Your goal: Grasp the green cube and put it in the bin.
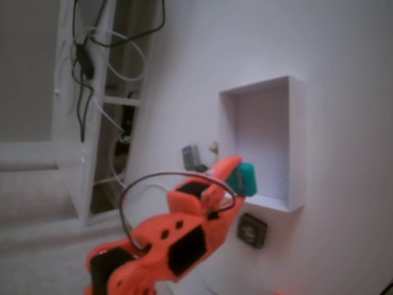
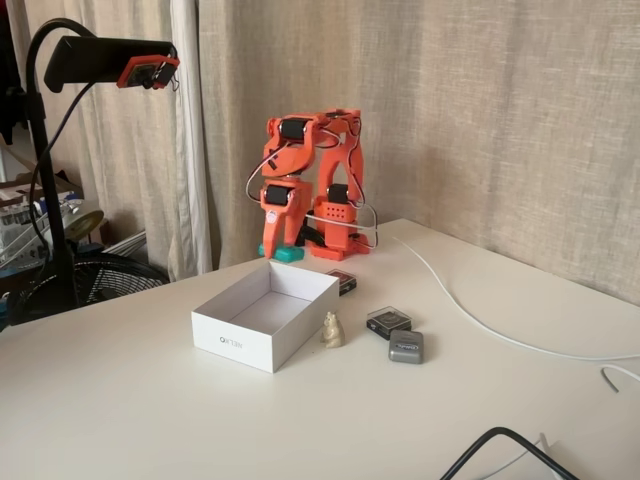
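Orange gripper [image 1: 236, 178] first: in a fixed view looking along the arm, we see its fingers closed on the green cube [image 1: 245, 178], a small teal block with rounded corners. The block sits at the fingertips, just at the near wall of the bin [image 1: 296, 141]. It is lifted clear of the table.

Beside the gripper in that view lies a dark block [image 1: 252, 230], close to the bin's near corner. Farther off we make out a grey block [image 1: 191, 157] and a tiny pale figure [image 1: 213, 147]; both are blurred.

In the other fixed view, from across the white table [image 2: 150, 420], the grey block [image 2: 405, 346] lies nearest, then a dark block [image 2: 388, 321] and the figure [image 2: 332, 330] close to the bin's [image 2: 240, 345] wall. The bin is a shallow white open tray, and it looks empty. Behind it the arm [image 2: 310, 185] folds down, with the cube [image 2: 287, 254] showing as a teal patch at the far rim.

We judge the cube light, rigid and smooth, so best pinched on two flat opposite faces. Rounded corners could let it twist under a corner grip.
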Controlling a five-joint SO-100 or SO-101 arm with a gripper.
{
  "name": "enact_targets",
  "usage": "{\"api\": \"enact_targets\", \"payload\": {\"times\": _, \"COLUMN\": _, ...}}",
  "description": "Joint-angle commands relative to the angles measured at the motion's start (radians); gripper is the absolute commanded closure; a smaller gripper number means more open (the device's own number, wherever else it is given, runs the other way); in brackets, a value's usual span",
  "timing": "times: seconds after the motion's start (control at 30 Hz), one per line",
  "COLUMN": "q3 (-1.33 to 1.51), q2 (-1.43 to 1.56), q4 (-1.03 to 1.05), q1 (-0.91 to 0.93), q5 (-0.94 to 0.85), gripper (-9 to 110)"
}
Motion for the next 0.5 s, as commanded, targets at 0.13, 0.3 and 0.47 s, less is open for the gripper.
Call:
{"api": "enact_targets", "payload": {"times": 0.13, "q3": 0.000, "q2": -0.011, "q4": -0.052, "q1": 0.031, "q5": 0.006, "gripper": 87}}
{"api": "enact_targets", "payload": {"times": 0.3, "q3": 0.000, "q2": -0.020, "q4": -0.021, "q1": 0.037, "q5": 0.006, "gripper": 87}}
{"api": "enact_targets", "payload": {"times": 0.47, "q3": 0.000, "q2": -0.032, "q4": -0.124, "q1": 0.032, "q5": 0.003, "gripper": 51}}
